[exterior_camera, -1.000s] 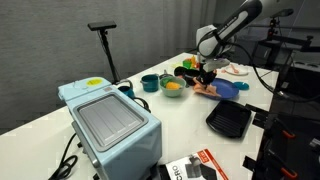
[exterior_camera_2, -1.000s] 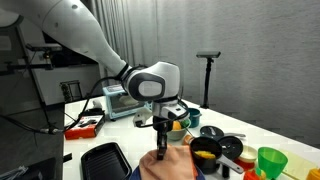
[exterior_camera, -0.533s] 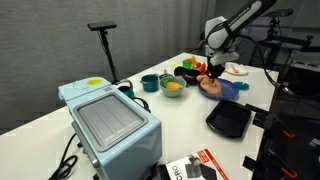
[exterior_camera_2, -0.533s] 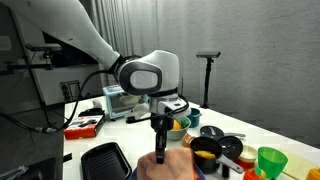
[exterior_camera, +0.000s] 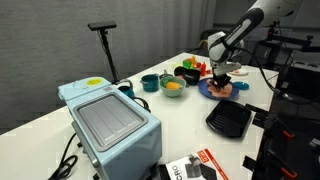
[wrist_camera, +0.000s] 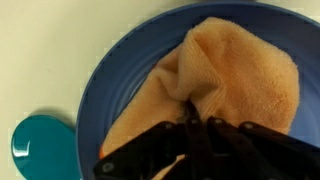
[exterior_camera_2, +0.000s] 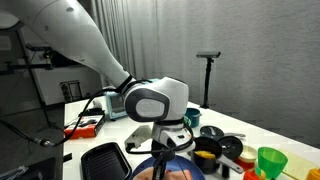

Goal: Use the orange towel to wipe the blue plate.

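Note:
The blue plate [wrist_camera: 112, 78] fills the wrist view, and the pale orange towel [wrist_camera: 245, 70] lies bunched on its middle and right part. My gripper [wrist_camera: 197, 120] comes in from the bottom edge, its black fingers shut on a fold of the towel and pressing it onto the plate. In an exterior view the gripper [exterior_camera: 222, 78] stands upright over the plate [exterior_camera: 206, 90] at the table's far right, with the towel [exterior_camera: 223, 90] under it. In the other exterior view the arm's wrist [exterior_camera_2: 160, 105] hides most of the plate.
A flat teal dish lies just right of the plate. A black square tray [exterior_camera: 230, 120] lies in front of it. Teal cups [exterior_camera: 150, 82], a bowl with orange contents [exterior_camera: 172, 88], a light blue appliance [exterior_camera: 110, 122] and a green cup [exterior_camera_2: 270, 160] also share the table.
The gripper has dragged the towel across the plate, rightward in the exterior view, and the arm has sunk lower over the plate. The jaws have stayed shut.

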Motion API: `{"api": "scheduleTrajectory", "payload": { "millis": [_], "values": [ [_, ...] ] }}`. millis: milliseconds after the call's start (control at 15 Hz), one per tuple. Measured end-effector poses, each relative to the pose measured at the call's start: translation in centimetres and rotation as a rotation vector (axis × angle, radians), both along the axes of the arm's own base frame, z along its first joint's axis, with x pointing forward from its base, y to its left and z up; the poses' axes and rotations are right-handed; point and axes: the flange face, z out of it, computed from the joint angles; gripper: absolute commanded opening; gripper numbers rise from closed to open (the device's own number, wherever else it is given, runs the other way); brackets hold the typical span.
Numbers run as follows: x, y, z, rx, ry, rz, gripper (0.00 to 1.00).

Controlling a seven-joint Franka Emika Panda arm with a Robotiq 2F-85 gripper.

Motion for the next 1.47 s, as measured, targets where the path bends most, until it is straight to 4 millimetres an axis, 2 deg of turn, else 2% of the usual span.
{"api": "scheduleTrajectory", "payload": {
  "millis": [200, 533, 733, 933, 1200, 1467],
  "values": [
    [0.6, -0.8, 0.2, -0.022, -0.026, -0.030, 0.01],
    [2.2, -3.3, 0.3, -0.091, -0.108, -0.111, 0.01],
    [3.4, -3.4, 0.4, -0.109, -0.162, -0.105, 0.01],
    [4.8, -2.0, 0.5, -0.103, -0.204, -0.077, 0.01],
    [6.2, 1.1, 0.5, -0.057, -0.224, -0.004, 0.01],
    [6.6, 3.9, 0.5, 0.022, -0.171, 0.130, 0.01]
  ]
}}
